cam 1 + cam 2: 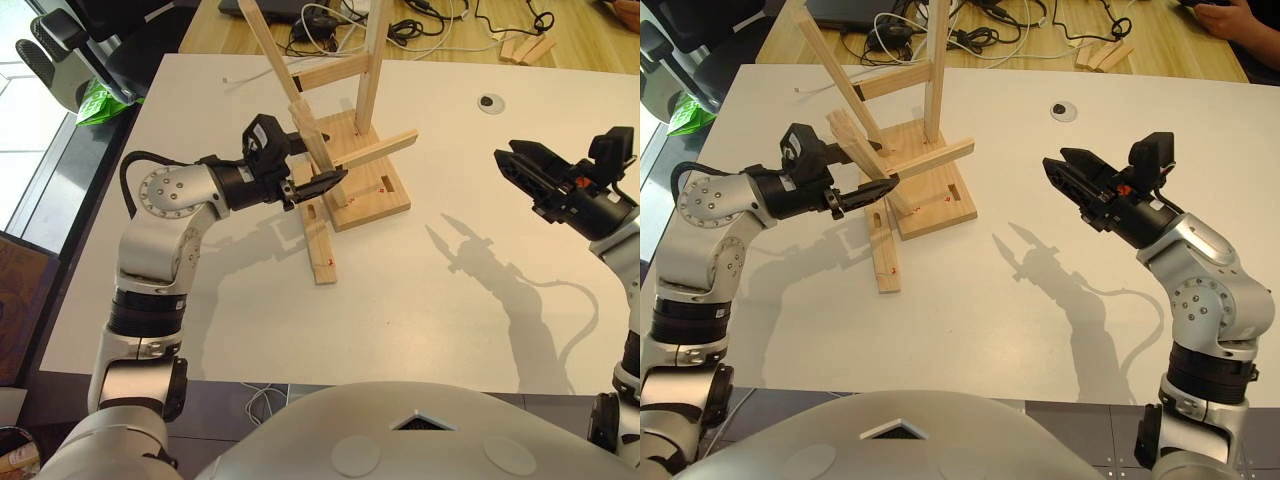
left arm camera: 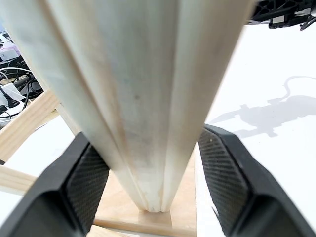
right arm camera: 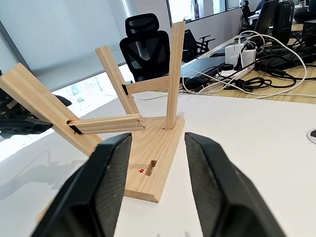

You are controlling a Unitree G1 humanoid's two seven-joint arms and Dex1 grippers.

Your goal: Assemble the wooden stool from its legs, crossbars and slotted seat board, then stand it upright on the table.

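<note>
The slotted seat board (image 1: 372, 192) lies flat on the white table (image 1: 400, 300). Two legs (image 1: 369, 80) joined by a crossbar (image 1: 335, 70) rise from its far side. My left gripper (image 1: 330, 183) is shut on a third leg (image 1: 308, 135), holding it tilted over the board's left edge; a crossbar (image 1: 378, 149) sticks out of that leg toward the right. In the left wrist view the fingers (image 2: 86, 182) press both sides of the leg (image 2: 143, 98). A loose wooden piece (image 1: 321, 245) lies on the table below. My right gripper (image 1: 1055, 170) hovers open and empty to the right of the board.
A small black round fitting (image 1: 490, 101) sits in the table at the far right. Spare wooden pieces (image 1: 525, 48) and cables (image 1: 420, 25) lie on the wooden desk behind. An office chair (image 1: 70, 50) stands at the far left.
</note>
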